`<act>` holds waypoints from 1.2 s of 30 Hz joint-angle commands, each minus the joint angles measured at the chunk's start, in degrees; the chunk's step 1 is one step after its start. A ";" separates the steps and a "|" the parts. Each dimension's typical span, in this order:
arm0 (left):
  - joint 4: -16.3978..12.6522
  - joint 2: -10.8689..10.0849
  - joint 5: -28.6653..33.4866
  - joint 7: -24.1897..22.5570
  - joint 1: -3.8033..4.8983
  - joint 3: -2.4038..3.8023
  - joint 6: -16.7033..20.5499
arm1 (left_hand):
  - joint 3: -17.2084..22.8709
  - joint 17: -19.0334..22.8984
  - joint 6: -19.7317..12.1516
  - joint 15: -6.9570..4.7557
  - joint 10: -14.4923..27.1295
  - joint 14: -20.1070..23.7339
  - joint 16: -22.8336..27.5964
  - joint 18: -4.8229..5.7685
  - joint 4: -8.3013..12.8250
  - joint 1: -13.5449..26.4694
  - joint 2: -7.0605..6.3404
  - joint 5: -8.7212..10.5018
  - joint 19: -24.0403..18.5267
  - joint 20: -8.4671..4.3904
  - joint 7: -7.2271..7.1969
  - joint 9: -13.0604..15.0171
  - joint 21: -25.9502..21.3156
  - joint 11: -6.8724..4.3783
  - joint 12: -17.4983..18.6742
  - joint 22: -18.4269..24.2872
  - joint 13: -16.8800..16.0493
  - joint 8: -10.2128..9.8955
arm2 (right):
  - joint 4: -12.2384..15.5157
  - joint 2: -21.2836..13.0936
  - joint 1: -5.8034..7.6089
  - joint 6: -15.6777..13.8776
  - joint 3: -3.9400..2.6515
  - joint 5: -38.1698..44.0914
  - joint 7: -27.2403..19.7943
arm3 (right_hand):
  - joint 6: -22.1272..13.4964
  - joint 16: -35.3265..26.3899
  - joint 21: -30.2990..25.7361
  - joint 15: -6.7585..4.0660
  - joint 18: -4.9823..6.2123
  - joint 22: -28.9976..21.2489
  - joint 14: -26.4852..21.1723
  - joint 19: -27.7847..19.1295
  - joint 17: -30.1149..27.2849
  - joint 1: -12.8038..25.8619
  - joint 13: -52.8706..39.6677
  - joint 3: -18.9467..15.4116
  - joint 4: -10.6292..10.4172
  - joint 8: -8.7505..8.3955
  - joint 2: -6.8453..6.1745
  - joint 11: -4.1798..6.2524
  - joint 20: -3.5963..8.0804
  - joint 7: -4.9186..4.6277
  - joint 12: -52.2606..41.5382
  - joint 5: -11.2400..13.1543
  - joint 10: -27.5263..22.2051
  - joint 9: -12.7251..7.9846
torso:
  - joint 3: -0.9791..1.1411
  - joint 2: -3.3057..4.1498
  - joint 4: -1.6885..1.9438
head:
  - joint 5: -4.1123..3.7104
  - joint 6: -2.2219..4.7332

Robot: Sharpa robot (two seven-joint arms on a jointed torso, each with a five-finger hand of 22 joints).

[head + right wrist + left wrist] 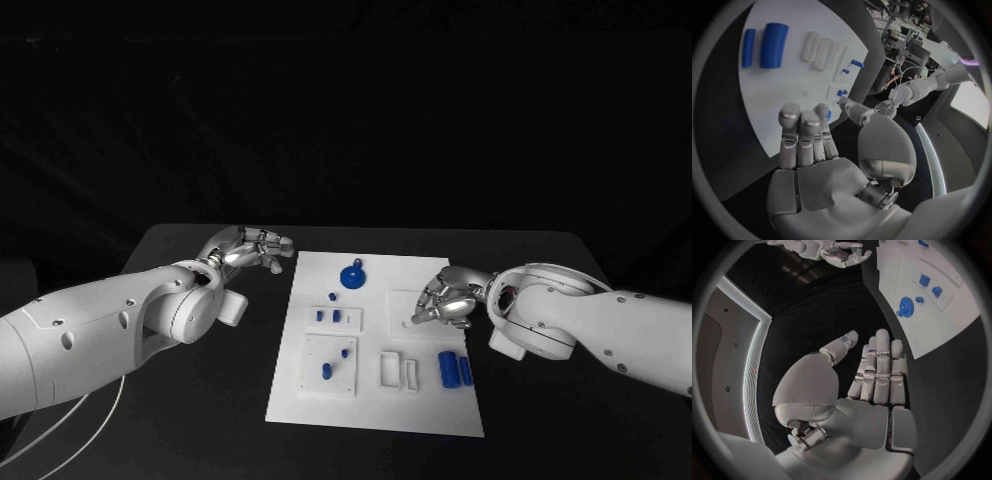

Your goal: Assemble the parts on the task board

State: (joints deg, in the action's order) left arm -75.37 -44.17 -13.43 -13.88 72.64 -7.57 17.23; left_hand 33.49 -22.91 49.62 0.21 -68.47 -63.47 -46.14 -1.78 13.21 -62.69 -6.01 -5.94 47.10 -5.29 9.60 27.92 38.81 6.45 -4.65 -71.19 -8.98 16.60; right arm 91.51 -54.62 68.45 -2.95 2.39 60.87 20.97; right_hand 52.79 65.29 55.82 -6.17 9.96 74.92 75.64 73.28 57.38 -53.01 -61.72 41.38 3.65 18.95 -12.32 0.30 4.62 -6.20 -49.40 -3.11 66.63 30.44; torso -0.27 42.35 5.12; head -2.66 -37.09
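The white task board (378,405) lies in the middle of the black table. On it are a round blue part (352,275), a small blue part (332,296), two blue pegs (330,316) in a white block, and two blue cylinders (456,369) near the right edge. My left hand (248,247) is over the table beside the board's far left corner; its fingers (878,365) are straight and hold nothing. My right hand (449,297) is at the board's right side, over a white square plate (405,298). Its fingers (804,132) are partly curled and empty.
A white plate (332,365) at the board's near left carries two more small blue pieces. Hollow white frames lie beside the cylinders. In the right wrist view the cylinders (772,45) and white frames (820,50) lie beyond the fingertips. Black table surrounds the board.
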 commanded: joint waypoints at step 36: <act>-3.81 -1.60 3.95 -4.49 -1.48 -0.78 -4.24 | -9.55 -2.49 -0.81 -0.29 -0.87 -0.59 2.24 -0.58 -0.99 9.84 0.35 2.39 0.61 -0.40 0.01 -0.87 -2.65 -0.46 -0.46 -0.83 -0.61 0.68 | -0.41 -0.61 -0.33 9.43 5.58 3.61 13.28 | 1.22 3.99 4.64 -0.87 5.04 1.15 -0.02 -0.30 3.04 10.79 -8.55 0.34 -1.16 -0.01 0.68 0.54 1.01 0.58 -8.09 0.30 -0.14 3.73 | -0.04 -2.55 -1.44 | -2.16 -2.15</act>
State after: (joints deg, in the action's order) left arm -78.98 -45.85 -10.41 -17.09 71.17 -8.38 14.15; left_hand 24.35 -25.34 49.22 0.00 -69.39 -63.68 -44.12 -1.22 12.21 -53.48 -5.70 -3.81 47.44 -5.61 9.60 27.11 36.38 6.02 -5.05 -71.97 -9.49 17.04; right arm 91.26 -55.53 68.31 7.02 7.89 62.88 33.91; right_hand 54.50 68.92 60.10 -6.86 10.24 74.91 75.73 73.06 60.35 -42.77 -70.23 41.74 2.92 19.09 -11.69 0.73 5.23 -5.57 -57.19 -3.11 66.65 34.26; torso -0.29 39.79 3.66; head -4.77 -39.24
